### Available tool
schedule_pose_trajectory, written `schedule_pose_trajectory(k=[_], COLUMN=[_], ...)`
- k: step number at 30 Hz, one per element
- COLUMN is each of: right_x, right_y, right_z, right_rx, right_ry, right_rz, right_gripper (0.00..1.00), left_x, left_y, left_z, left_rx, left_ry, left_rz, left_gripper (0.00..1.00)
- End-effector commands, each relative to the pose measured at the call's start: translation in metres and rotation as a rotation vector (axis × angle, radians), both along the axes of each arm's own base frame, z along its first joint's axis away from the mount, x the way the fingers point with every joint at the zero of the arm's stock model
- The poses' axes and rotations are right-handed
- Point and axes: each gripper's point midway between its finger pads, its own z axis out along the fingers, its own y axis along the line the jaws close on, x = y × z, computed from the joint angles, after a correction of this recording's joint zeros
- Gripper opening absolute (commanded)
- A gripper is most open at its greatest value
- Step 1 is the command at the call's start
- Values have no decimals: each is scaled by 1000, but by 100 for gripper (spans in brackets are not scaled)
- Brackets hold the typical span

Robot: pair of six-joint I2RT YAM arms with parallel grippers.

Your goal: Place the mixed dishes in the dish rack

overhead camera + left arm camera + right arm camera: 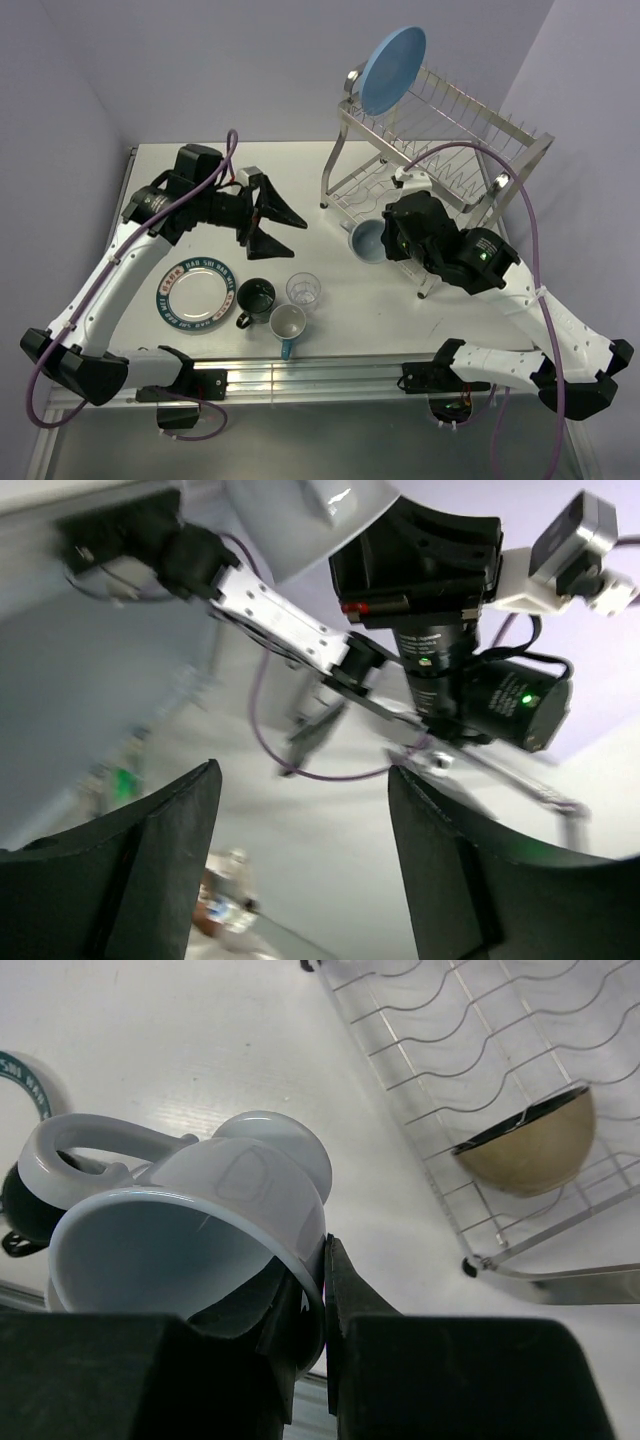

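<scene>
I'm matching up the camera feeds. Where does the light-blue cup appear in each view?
Top external: light-blue cup right of centre, beside the dish rack.
Left wrist: top edge, left of centre, held by the right gripper.
Right wrist: lower left, its wall pinched in the right gripper.
Shared landmark: the dish rack, upper right in the top and right wrist views.

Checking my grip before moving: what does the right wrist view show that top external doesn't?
Right wrist only: the right gripper pinching the light-blue cup by its rim wall; a bowl in the lower tier of the dish rack. Top external only: blue plate standing in the upper tier, open left gripper, clear glass. Both: cup, rack, part of the lettered plate.
</scene>
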Motion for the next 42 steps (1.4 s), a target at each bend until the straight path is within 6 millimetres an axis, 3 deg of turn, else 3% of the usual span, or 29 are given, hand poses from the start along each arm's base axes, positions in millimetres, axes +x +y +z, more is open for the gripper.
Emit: schedule_pose_trajectory(k=[1,4,8,13,21,36,42], right_x=[17,14,10,7,2,-18,-24], right_y=[2,4,13,26,31,56,65], right_z=[44,52,62,73,91,104,103], right_rx=[32,23,-14,-81,-121,-62,-65], right_ry=[-186,-245,-316,-395,-494,-517,-515], right_rz=[1,21,74,93,54,130,151], right_gripper=[0,0,0,0,0,0,0], left_x=[-14,-9,-3,-1,-11,0,8], left_y=[0,-3,-6,-11,-18,-26,-29], left_z=[33,34,41,28,6,0,3], left_rx=[-124,-127,-95,-61,-7,-6,-22], left_ry=[169,239,246,302,344,332,318], left_rz=[22,49,49,45,13,24,45], left_gripper=[70,66,67,69,70,68,60])
